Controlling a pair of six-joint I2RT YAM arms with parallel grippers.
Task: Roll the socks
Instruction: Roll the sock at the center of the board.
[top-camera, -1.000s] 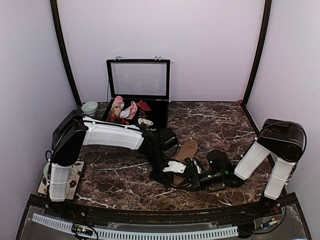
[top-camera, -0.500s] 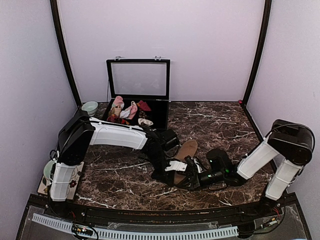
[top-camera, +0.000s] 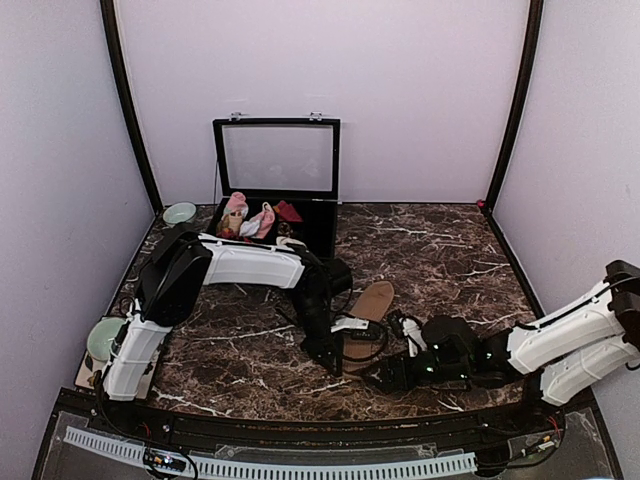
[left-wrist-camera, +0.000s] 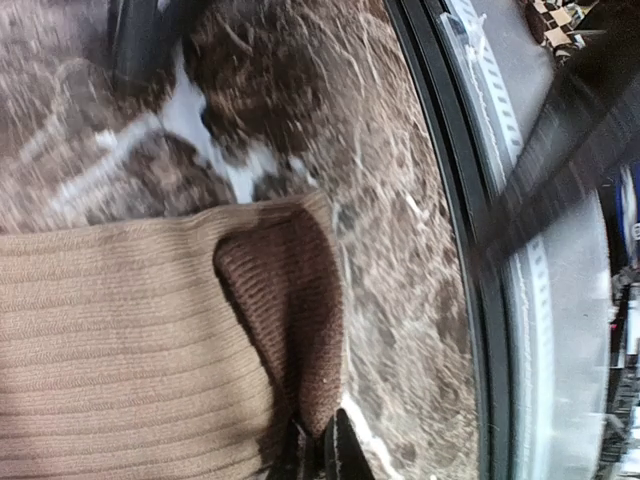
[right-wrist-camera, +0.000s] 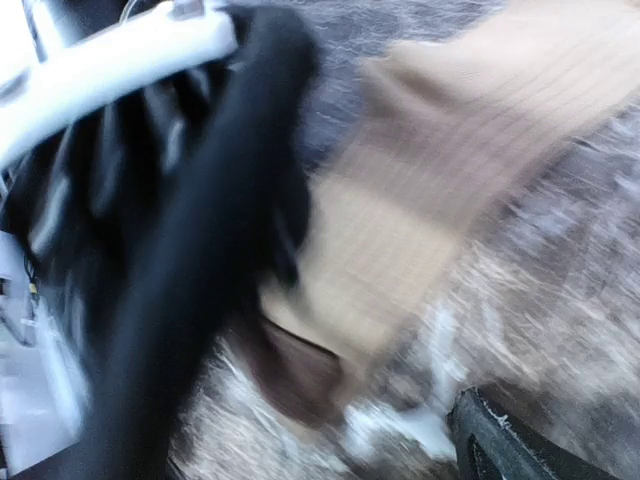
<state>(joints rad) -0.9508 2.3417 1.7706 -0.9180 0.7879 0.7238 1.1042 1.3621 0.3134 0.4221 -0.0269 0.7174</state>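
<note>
A ribbed tan sock (top-camera: 372, 300) with a dark brown patch lies on the marble table, its near end under the two grippers. In the left wrist view my left gripper (left-wrist-camera: 318, 452) is shut, pinching the edge of the brown patch (left-wrist-camera: 290, 310) of this sock (left-wrist-camera: 110, 340). My right gripper (top-camera: 386, 374) sits low over the table just right of the left one. The right wrist view is blurred. It shows the sock (right-wrist-camera: 440, 180), its brown patch (right-wrist-camera: 300, 370) and one right finger (right-wrist-camera: 520, 445) far off to the side, so the jaws stand open and hold nothing.
A black case (top-camera: 318, 232) with its glass lid up stands at the back and holds pink-and-white and dark red bundles. A pale green bowl (top-camera: 180, 213) sits left of it. Another bowl (top-camera: 100, 340) rests on a patterned mat at the near left. The table's black front rim (left-wrist-camera: 470, 300) is close by.
My left gripper has closed on the sock's brown patch. My right gripper has opened, let go of the sock and risen a little.
</note>
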